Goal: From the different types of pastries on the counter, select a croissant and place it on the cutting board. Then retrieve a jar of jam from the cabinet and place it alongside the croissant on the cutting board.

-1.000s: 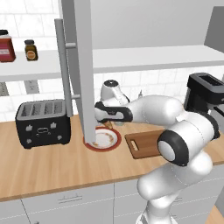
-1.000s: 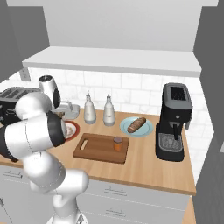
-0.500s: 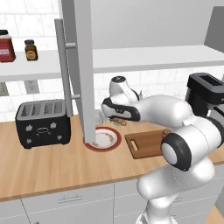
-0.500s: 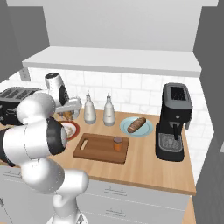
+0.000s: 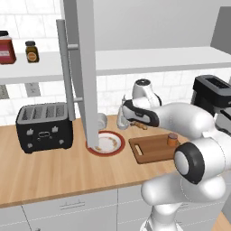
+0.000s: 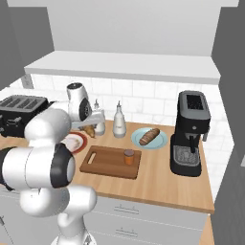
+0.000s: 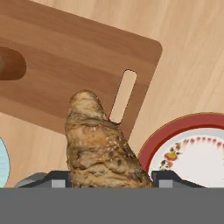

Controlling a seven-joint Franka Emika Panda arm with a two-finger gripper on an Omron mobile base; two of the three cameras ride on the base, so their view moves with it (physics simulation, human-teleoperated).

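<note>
My gripper [image 5: 131, 122] [image 6: 92, 127] [image 7: 109, 180] is shut on the croissant [image 5: 139, 126] [image 6: 89, 130] [image 7: 99, 144], a golden-tan flaky piece held above the counter [image 5: 54, 171]. In the hand view the croissant hangs over the slot-handle end of the dark cutting board [image 7: 65, 61] [image 5: 151, 151] [image 6: 107, 165]. A small orange-brown jar of jam [image 5: 172, 139] [image 6: 128, 156] [image 7: 10, 64] stands on the board's far end. The darker oblong pastry [image 6: 149, 136] lies on a blue plate. The cabinet [image 5: 135, 58] door [image 5: 83, 67] stands open.
A red-rimmed plate [image 5: 106, 143] [image 7: 192, 151] [image 6: 76, 142] sits left of the board, beside the toaster [image 5: 44, 127]. Two bottles [image 6: 119, 122] stand by the wall behind the board. The coffee machine [image 6: 191, 134] is at the right. A red jar [image 5: 5, 47] and an amber jar [image 5: 30, 51] stand on the shelf.
The arm has swung right, carrying the croissant from above the red-rimmed plate toward the handle end of the cutting board. The grip has stayed shut on it.
</note>
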